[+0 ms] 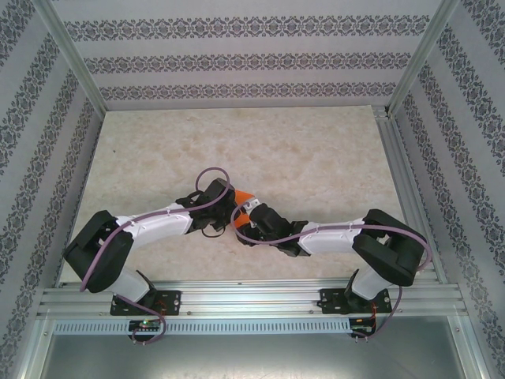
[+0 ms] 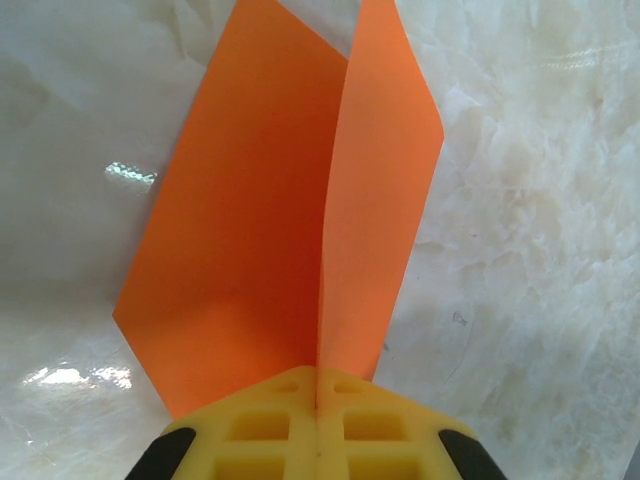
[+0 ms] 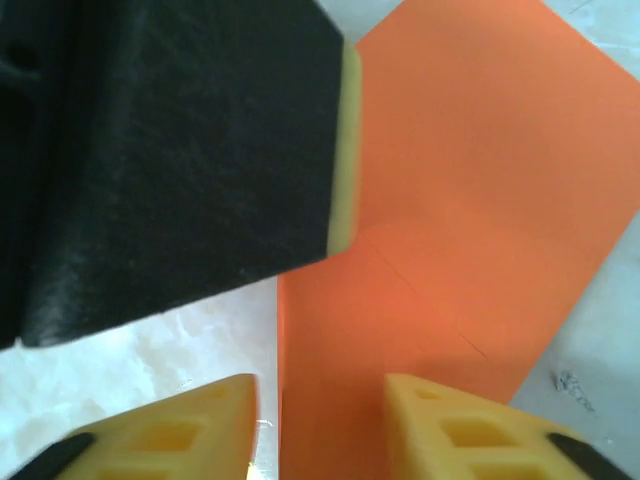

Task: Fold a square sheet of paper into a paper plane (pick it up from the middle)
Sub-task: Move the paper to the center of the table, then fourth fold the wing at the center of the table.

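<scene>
The bright orange sheet of paper (image 2: 250, 220) is bent along a centre crease into two flaps that spread upward like a V. My left gripper (image 2: 318, 378) is shut on the crease, its yellow pads pressed together. From above, a bit of the orange sheet (image 1: 245, 195) shows between the two wrists at mid-table. My right gripper (image 3: 320, 405) is open, and the folded edge of the sheet (image 3: 480, 200) stands between its yellow fingers (image 3: 450, 425) without being pinched. The left gripper's black body (image 3: 150, 150) hangs just above it. A finished paper plane is out of view.
The marble-patterned tabletop (image 1: 300, 150) lies under both arms. Aluminium frame rails (image 1: 402, 181) and patterned walls enclose it at the sides and back. The arm bases (image 1: 146, 304) are bolted to the near rail.
</scene>
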